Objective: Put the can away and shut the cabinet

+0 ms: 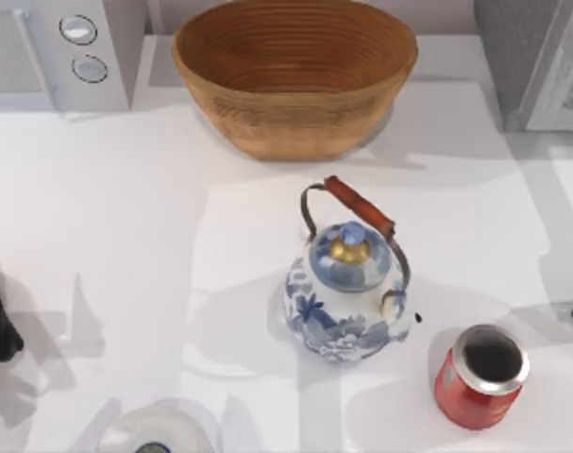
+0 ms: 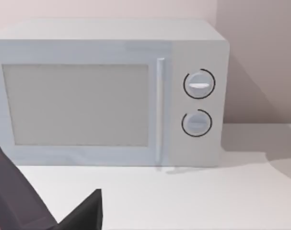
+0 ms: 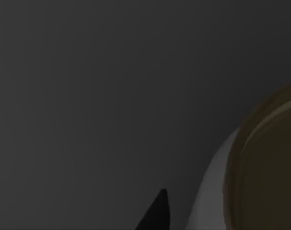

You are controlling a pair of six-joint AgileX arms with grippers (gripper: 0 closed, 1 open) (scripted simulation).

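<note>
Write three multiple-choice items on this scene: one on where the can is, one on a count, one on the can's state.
1. Where does the can stand in the top view?
A. Inside the basket
B. At the table's right, beside the teapot
C. On top of the microwave

2. How many dials does the microwave have?
A. Two
B. Three
C. Four

3. What is the can's state?
A. Lying on its side
B. Held in a gripper
C. Upright, with no gripper on it

Key: 1 B, the can is just right of the teapot, well clear of the basket. 2 A, two round dials sit one above the other beside the door. 3 C, its silver top faces up and nothing touches it.
</note>
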